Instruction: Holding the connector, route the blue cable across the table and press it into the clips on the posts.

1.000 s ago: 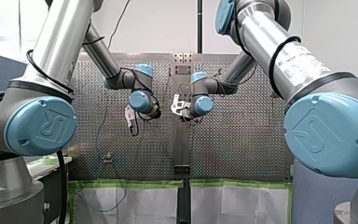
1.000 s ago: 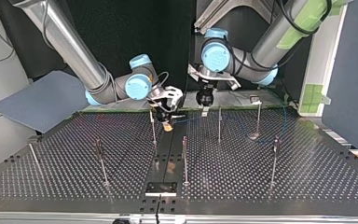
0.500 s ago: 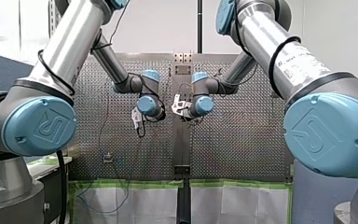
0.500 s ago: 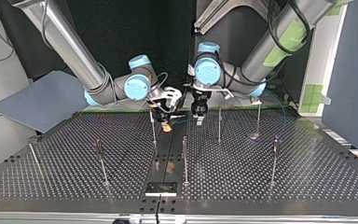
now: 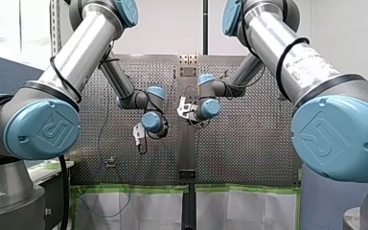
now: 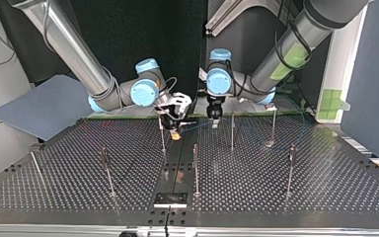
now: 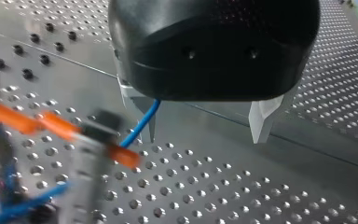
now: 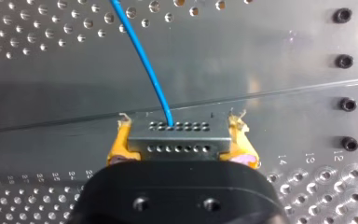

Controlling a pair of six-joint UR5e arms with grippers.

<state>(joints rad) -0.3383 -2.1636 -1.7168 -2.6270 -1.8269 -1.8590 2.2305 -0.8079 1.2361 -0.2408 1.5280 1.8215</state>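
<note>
Front view: my left gripper (image 5: 138, 136) is recorded at 8 o'clock of my right gripper (image 5: 184, 109). Top view: the blue cable (image 6: 197, 126) is run toward 3 o'clock from the connector (image 6: 176, 133). Left wrist view: fingers (image 7: 260, 126) are spread wide, cable beside one. Right wrist view: yellow pads (image 8: 121, 140) are clamped on the grey, holed connector.

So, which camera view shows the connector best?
The right wrist view: the connector fills the middle, clamped between yellow pads, with the blue cable entering one of its holes. The top view shows only a speck at my right gripper; front and left wrist views do not show it clearly.
</note>
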